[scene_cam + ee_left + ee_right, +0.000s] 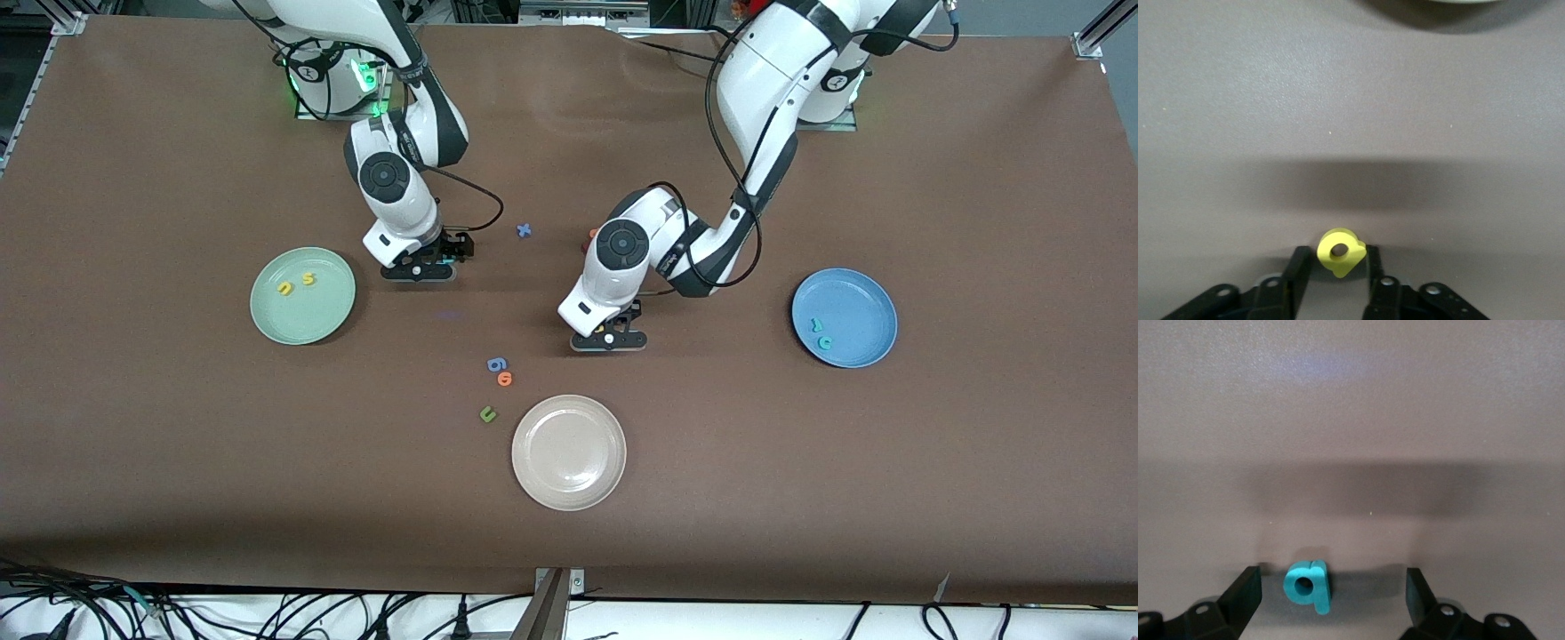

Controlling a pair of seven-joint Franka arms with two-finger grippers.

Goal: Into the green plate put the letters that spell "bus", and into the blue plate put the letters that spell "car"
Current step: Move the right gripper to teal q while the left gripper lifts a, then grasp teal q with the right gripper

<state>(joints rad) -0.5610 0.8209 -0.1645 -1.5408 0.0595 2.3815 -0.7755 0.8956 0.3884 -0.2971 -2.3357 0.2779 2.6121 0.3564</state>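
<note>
My left tool is down on the desk, fingers closing around the yellow "a". My right tool is spread wide around the teal "b", not touching it. The green plate holds the yellow "u" with the "s" at its two o'clock; the blue plate holds the teal "r" and "c".

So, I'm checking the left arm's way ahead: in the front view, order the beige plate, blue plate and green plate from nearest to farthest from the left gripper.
From the left gripper:
1. Beige plate, nearer the camera.
2. Blue plate, toward the left arm's end.
3. Green plate, toward the right arm's end.
</note>
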